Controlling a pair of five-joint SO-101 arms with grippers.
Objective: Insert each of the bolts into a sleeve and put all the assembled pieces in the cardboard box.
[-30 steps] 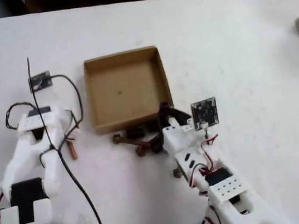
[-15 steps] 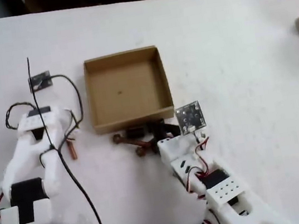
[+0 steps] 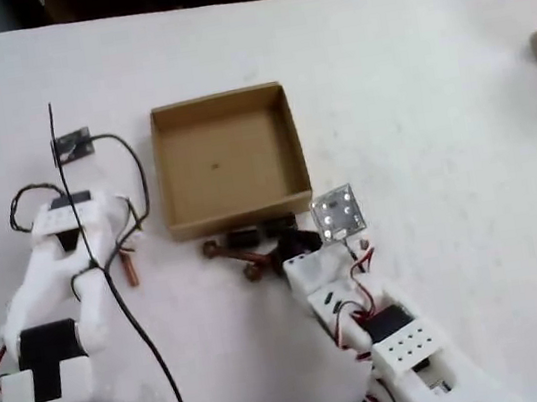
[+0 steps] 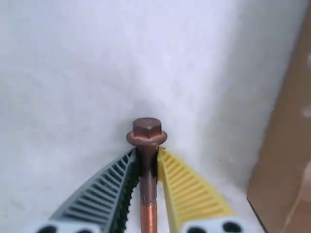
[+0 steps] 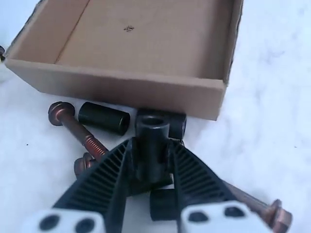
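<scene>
Copper hex-head bolt (image 4: 146, 132), shank clamped in left gripper (image 4: 146, 153); black cylindrical sleeve (image 5: 152, 130) clamped in right gripper (image 5: 151, 145); bring bore and shank coaxial before pushing.

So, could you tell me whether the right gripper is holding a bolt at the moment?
No, the right wrist view shows the right gripper shut on a black sleeve, its open end facing the camera.

The end effector (image 5: 151, 145) grips a black sleeve (image 5: 152, 130) near the cardboard box (image 5: 121, 90).
</scene>
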